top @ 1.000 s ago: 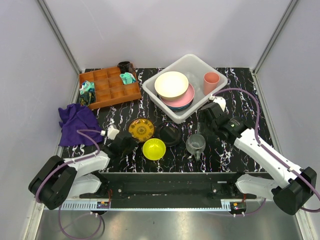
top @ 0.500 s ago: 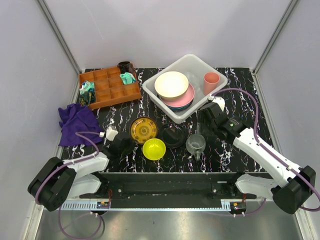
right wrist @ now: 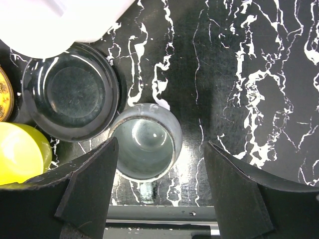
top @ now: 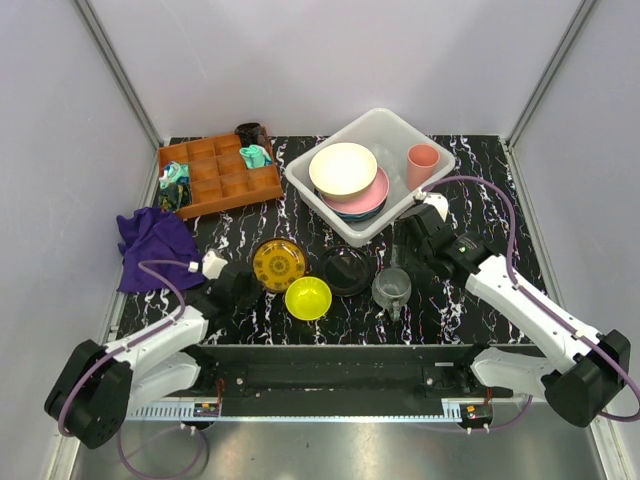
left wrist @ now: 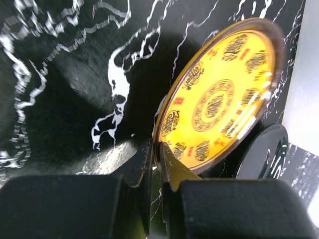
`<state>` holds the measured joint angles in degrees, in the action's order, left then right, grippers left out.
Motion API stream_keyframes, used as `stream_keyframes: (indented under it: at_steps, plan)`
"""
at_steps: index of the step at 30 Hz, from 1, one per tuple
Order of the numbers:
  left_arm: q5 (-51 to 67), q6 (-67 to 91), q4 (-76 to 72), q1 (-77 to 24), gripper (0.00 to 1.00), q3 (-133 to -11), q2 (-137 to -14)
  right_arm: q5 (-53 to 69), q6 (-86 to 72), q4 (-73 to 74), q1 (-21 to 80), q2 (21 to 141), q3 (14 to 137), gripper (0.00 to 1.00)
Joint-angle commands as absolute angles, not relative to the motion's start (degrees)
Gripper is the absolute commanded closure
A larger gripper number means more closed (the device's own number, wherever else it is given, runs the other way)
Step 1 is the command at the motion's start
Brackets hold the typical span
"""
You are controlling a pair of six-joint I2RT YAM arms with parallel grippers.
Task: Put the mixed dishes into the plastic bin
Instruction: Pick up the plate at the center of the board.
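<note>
Left gripper (left wrist: 158, 149) has its fingers (left wrist: 175, 167) clamped on the rim of the yellow patterned plate (left wrist: 219, 99), which is tilted up off the table (top: 475, 165). Right gripper (right wrist: 160, 144) hangs over the grey mug (right wrist: 144, 148), fingers (right wrist: 89, 184) wide apart, holding nothing. Cream bowl (top: 343, 168) and pink cup (top: 422, 160) already sit in the bin (top: 400, 122)

The left arm (top: 165, 335) lies low and reaches forward. The left fingers (left wrist: 172, 167) are squeezed together on the edge of a yellow plate (left wrist: 219, 99). The right arm (top: 520, 300) bends in toward the middle, with its wrist pointing down. The right fingers (right wrist: 89, 184) are spread wide apart and hold nothing.
</note>
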<state>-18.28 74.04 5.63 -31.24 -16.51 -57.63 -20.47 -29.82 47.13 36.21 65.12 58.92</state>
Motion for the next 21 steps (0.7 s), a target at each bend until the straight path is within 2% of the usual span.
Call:
stream_keyframes:
  at_steps: [1,11,21]
  plan:
    - [-22.3,67.8,15.0,-29.9,1.00,-21.8,-54.1,-19.9,-29.8,44.1,35.9,65.6,59.7,0.22]
    - [-20.4,61.5,19.2,-28.8,1.00,-28.7,-50.5,-11.7,-27.2,39.0,36.0,65.5,60.8,0.18]
    - [-16.9,60.8,19.3,-27.3,1.00,-31.1,-47.2,1.7,-28.1,31.9,35.9,67.8,59.4,0.17]
